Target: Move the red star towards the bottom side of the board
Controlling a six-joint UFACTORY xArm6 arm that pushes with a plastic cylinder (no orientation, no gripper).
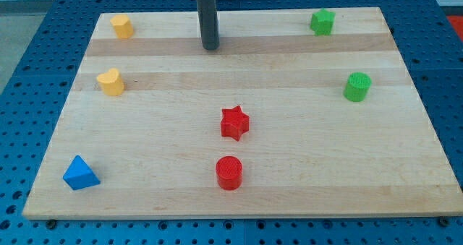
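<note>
While well apart from the red star (234, 122), my tip (210, 48) near the view's top; no pincer visible.

On the table (304, 194), my tip (210, 47) sits near the view's top, well above the red star (234, 123). The red cylinder (229, 173) lies just below the star. The green cylinder (357, 87) stands far to the view's right.
</note>
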